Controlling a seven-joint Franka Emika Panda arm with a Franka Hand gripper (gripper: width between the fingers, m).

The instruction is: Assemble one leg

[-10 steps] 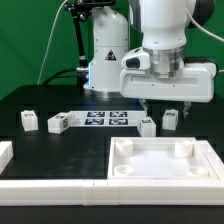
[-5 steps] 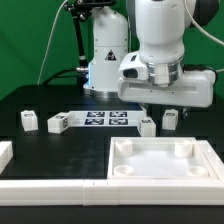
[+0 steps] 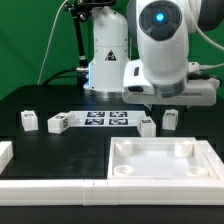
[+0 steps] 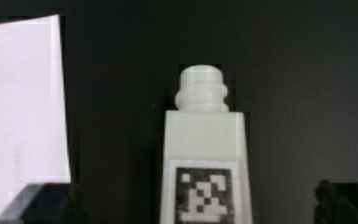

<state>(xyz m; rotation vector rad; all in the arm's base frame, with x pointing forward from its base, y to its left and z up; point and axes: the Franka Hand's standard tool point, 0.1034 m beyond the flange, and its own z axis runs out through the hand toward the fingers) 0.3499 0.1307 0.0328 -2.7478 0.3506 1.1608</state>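
Bench (image 3: 40,100) is dark and carries all parts; arm (image 3: 160,45) fills the exterior view's upper right; tray (image 3: 160,175) lies lower right, awaiting legs; the leg (image 4: 202,150) lies flat right of centre beneath the wrist, between parted jaws, evidently lined up for grasping.

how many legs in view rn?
4, from the exterior view's left: first leg; second leg, by the marker board; third leg, past its other end; fourth leg, beneath the gripper. The arm may hide more.
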